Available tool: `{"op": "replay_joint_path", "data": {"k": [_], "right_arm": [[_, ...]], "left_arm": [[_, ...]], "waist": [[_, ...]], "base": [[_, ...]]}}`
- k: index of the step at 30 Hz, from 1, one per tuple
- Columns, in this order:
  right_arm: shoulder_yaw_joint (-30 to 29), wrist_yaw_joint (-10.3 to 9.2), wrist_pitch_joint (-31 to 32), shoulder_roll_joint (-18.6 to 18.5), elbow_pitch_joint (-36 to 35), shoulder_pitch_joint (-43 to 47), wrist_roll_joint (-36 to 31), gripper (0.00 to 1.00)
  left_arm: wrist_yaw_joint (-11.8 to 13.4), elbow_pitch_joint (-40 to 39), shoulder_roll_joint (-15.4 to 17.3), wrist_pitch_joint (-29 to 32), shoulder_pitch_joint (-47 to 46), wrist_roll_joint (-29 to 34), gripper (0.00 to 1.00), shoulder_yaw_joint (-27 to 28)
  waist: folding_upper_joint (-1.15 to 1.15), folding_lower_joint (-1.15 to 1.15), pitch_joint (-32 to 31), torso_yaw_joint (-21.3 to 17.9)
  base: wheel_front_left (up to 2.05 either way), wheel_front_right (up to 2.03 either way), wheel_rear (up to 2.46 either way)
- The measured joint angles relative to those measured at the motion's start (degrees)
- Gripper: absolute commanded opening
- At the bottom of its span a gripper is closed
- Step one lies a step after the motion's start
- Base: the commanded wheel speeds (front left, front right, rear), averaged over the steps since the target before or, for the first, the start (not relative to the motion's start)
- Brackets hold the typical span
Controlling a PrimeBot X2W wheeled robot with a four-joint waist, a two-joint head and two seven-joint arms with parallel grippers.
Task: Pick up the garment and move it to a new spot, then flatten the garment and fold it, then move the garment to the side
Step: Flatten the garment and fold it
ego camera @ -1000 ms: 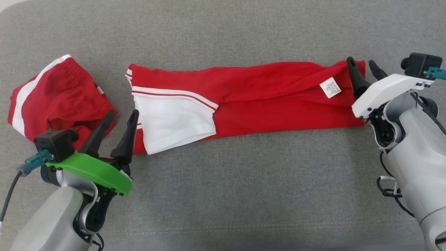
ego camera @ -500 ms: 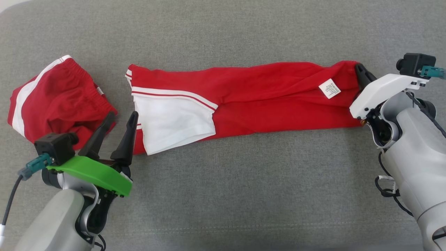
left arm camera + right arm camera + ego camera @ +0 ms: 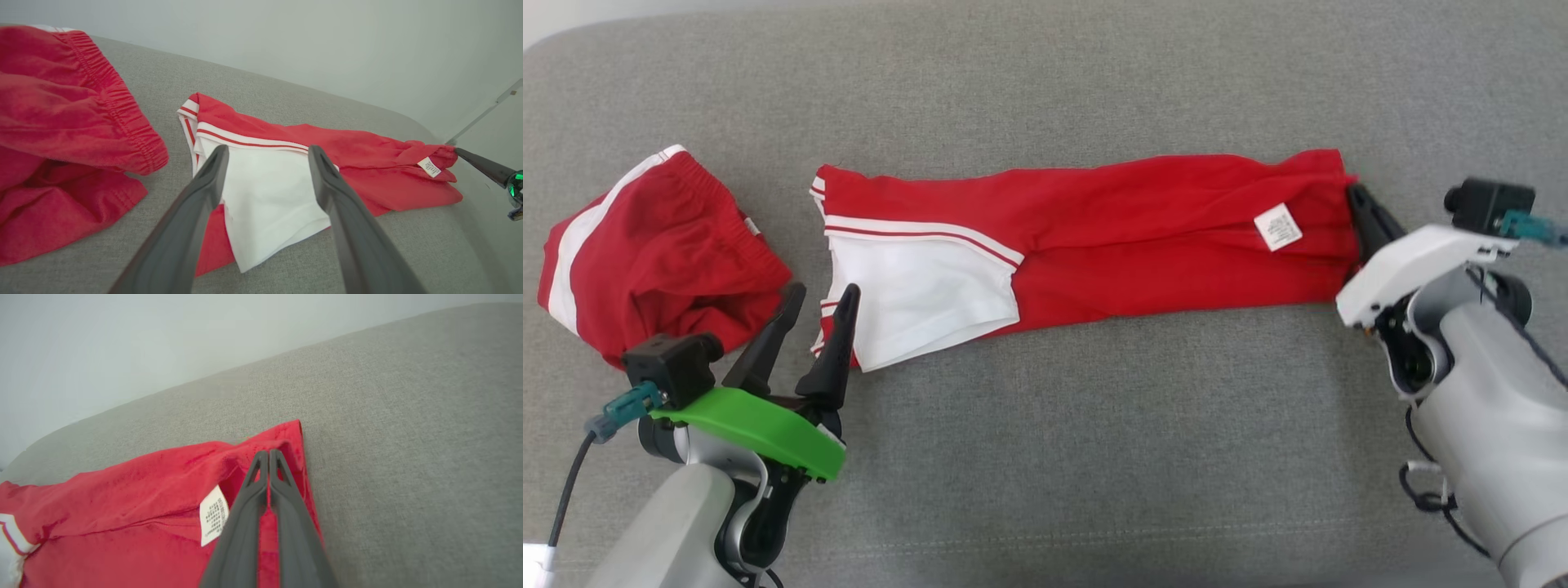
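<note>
On grey upholstery (image 3: 1045,457): pinched right end of red garment (image 3: 1143,220) with right gripper (image 3: 1357,204), fingers clenched; held left gripper (image 3: 823,289) splayed near white panel (image 3: 915,294).

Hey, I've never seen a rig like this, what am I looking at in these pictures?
This is a two-armed robot at a grey cushion. The wide picture is from its head camera, looking down; the other two are from wrist cameras looking along each arm's dark fingers. A long red garment with a white panel lies stretched out; a second red garment sits bunched on the robot's left. The right gripper is pinched shut on the long garment's right end, near a white label. The left gripper is open by the white panel, holding nothing.
</note>
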Motion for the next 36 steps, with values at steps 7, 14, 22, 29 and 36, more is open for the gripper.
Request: {"op": "replay_joint_path", "data": {"k": [7,14,22,29,36], "right_arm": [[1.0,0.49,-1.4,0.1,0.1,3.5,0.0,0.0],[1.7,0.98,-1.4,0.4,1.2,6.7,0.1,0.0],[0.9,0.99,-2.5,0.1,1.7,7.3,0.4,1.0],[-1.2,0.99,-3.6,-0.5,0.4,7.3,1.0,1.0],[-3.5,1.0,-4.0,0.0,-0.8,7.3,3.9,1.0]], "left_arm": [[-0.4,0.5,-0.2,0.0,0.4,0.5,1.0,0.5],[-0.9,1.2,-0.6,0.0,0.7,0.6,1.0,0.9],[-1.0,1.2,-1.5,0.0,1.5,2.2,1.0,0.9],[-1.1,1.2,-2.0,0.0,1.7,2.2,1.0,1.3],[-1.1,1.2,-2.1,0.0,2.1,2.5,1.0,2.0]], "waist": [[0.0,0.0,-0.3,-0.5],[0.0,0.0,-1.1,-0.9],[0.0,0.0,-1.8,-1.1],[0.0,0.0,-2.3,-1.0],[0.0,0.0,-2.3,-0.9]], "base": [[0.0,0.0,0.0],[0.0,0.0,0.0],[0.0,0.0,0.0],[0.0,0.0,0.0],[0.0,0.0,0.0]]}}
